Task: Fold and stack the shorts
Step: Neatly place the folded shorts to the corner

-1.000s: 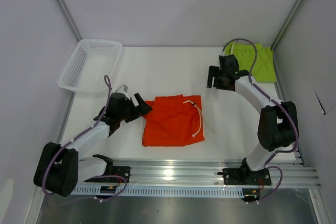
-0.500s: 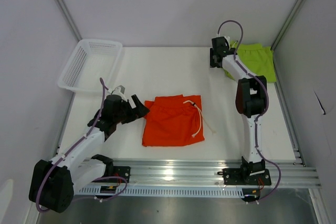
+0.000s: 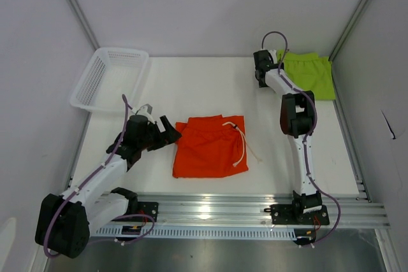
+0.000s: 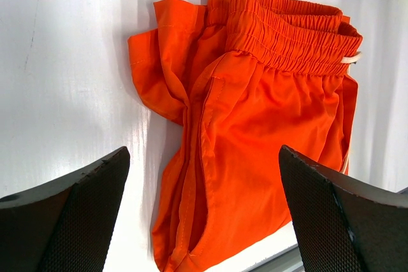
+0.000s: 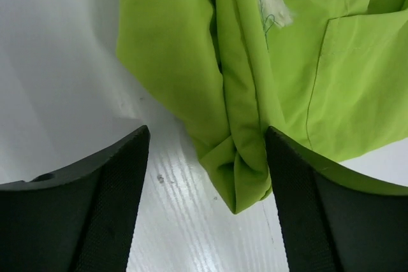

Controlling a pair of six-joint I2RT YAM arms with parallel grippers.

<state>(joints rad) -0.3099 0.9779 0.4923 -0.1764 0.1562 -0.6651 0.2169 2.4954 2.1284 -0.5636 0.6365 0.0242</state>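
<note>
The orange shorts (image 3: 209, 148) lie folded on the white table near the front centre, with the white drawstring (image 3: 241, 144) on their right side. My left gripper (image 3: 169, 130) is open and empty just left of them; in the left wrist view (image 4: 204, 211) the orange shorts (image 4: 255, 113) lie between and beyond the fingers. The lime green shorts (image 3: 310, 74) lie at the back right corner. My right gripper (image 3: 262, 78) is open at their left edge; in the right wrist view (image 5: 207, 192) a folded corner of the green shorts (image 5: 248, 93) sits between the fingers.
A white mesh basket (image 3: 108, 79) stands at the back left. Grey walls close in the table at the back and sides. A metal rail (image 3: 255, 211) runs along the front edge by the arm bases.
My right arm has stretched toward the back, carrying its gripper further back at the left edge of the green shorts. My left gripper has shifted slightly by the orange shorts.
</note>
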